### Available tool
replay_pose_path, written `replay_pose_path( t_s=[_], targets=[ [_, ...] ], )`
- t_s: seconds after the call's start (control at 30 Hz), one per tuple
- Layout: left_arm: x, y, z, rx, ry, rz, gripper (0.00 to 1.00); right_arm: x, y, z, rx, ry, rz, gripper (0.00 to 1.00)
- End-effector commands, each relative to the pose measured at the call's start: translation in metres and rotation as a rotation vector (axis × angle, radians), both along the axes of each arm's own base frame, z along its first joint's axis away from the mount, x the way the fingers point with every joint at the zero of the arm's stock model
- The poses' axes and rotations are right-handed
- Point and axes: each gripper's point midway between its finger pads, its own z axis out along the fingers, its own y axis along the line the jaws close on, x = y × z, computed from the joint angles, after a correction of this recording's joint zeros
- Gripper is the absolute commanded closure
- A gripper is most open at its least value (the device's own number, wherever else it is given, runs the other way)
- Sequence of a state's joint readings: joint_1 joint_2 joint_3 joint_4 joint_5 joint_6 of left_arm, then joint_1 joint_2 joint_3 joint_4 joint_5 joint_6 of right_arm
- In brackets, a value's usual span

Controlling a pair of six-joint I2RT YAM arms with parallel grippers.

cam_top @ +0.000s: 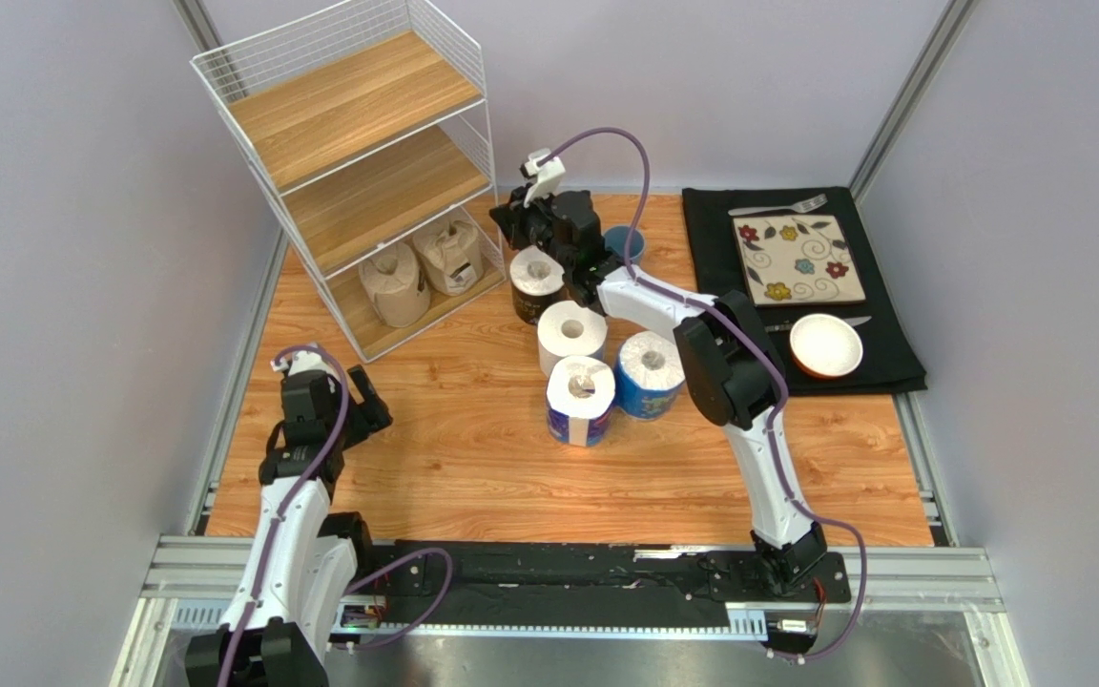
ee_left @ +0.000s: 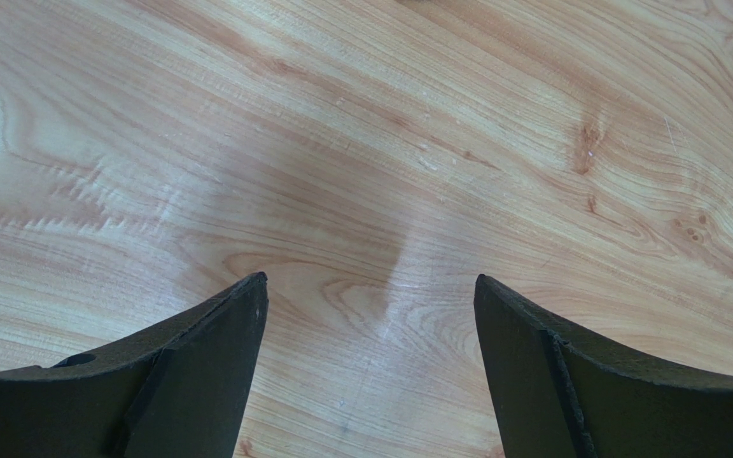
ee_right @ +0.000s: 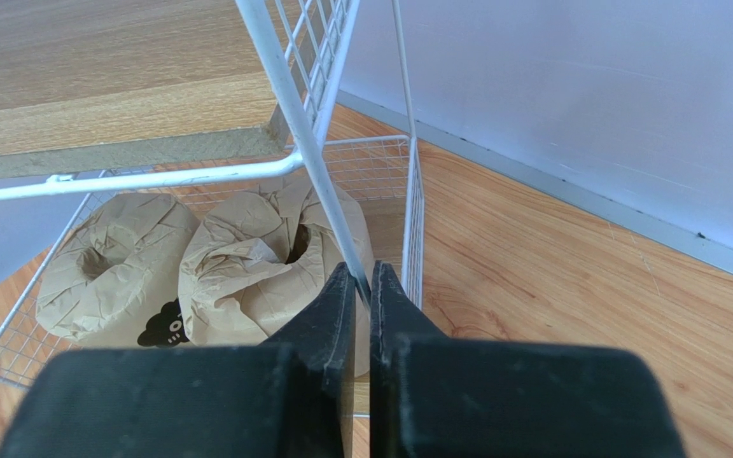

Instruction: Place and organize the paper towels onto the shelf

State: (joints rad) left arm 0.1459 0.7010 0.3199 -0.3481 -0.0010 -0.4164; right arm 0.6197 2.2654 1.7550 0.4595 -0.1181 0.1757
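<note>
Facing shelf [ee_right: 103,57], right pincer [ee_right: 369,274] closed.

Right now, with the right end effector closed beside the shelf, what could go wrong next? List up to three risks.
1. The right end effector is shut right at a front wire post of the shelf. Driving on could snag or shove it.
2. The dark-wrapped roll stands close by that wrist, so a sweep might topple it into the white roll.
3. The bottom tier already holds two brown rolls, so forcing more in there might jam.
</note>
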Motion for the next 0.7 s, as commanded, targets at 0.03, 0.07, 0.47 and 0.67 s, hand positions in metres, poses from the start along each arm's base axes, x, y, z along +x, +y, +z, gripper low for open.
replay_pose_path(
  t_s=[0.03, 0.07, 0.47, 0.67],
  targets=[
    [0.003, 0.002, 0.003, 0.003, -0.02, 0.004, 0.12, -0.003, -0.011, 0.021, 0.034, -0.009, -0.059, 1.0],
    [0.002, 0.002, 0.002, 0.001, -0.016, 0.005, 0.12, -0.004, -0.012, 0.022, 0.031, -0.014, -0.061, 1.0],
    [0.002, 0.002, 0.003, 0.002, -0.016, 0.004, 0.12, 0.016, -0.057, 0.011, 0.022, 0.022, -0.173, 1.0],
    [0.002, 0.002, 0.002, 0.003, -0.014, 0.003, 0.12, 0.047, -0.09, 0.011, -0.005, 0.032, -0.281, 1.0]
  ],
)
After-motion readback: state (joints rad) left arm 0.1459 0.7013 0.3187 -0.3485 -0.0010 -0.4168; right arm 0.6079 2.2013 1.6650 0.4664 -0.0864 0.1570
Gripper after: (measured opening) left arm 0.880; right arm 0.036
